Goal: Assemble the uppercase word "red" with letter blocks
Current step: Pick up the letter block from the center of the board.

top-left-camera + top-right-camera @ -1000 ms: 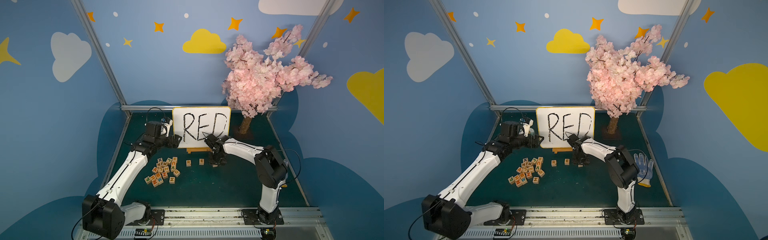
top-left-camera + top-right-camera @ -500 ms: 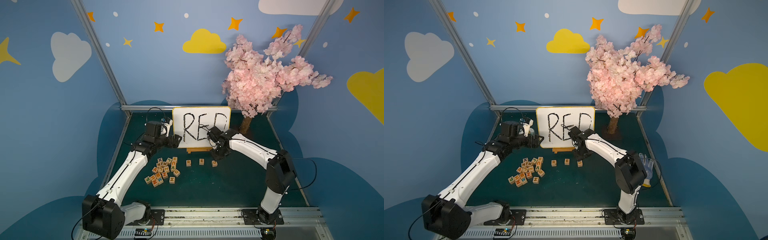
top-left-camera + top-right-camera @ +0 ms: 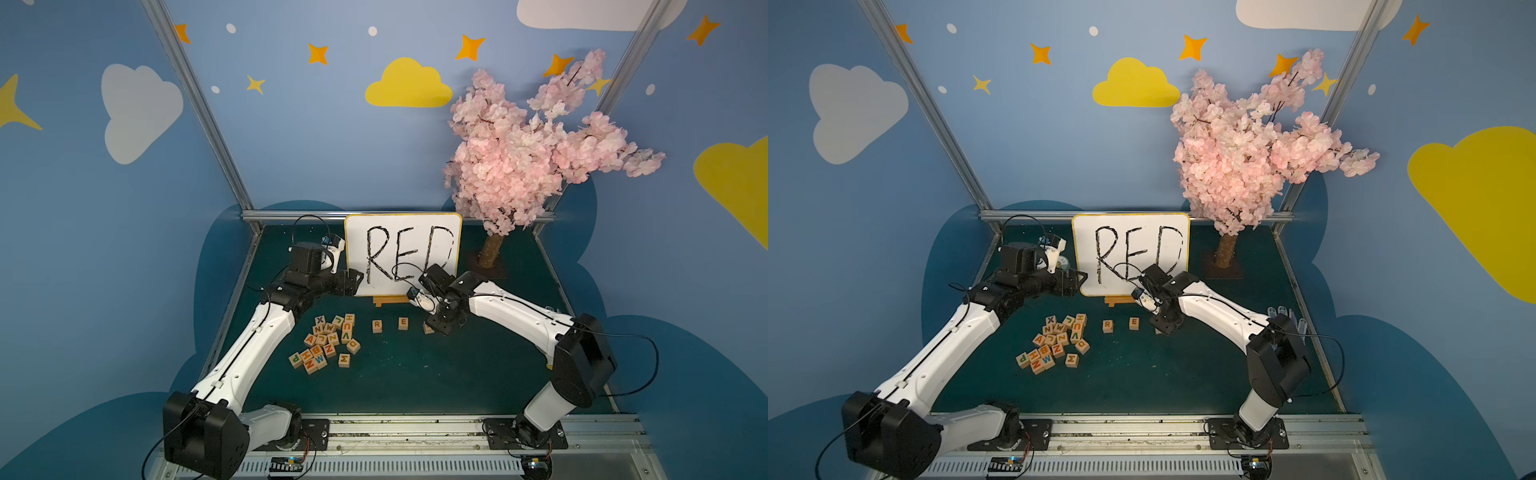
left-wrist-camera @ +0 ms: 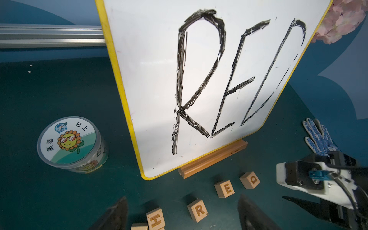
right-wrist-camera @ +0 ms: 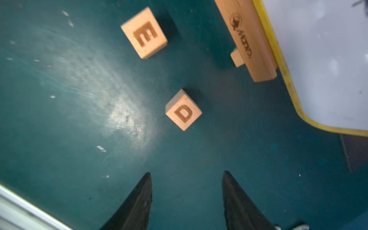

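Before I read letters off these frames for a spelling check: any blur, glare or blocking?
Right wrist view: soft blur, pale glare on the mat beside the D block, letter readable. Left wrist view: sharp; R block and E block clear. Both top views: right hand covers most of D block.

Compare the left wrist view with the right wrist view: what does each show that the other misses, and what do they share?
Left wrist only: the jar, the R block and the H block. Right wrist only: a peg on the stand and a pale scuffed patch. Both: the E block, the D block, the glove, the board and its stand.
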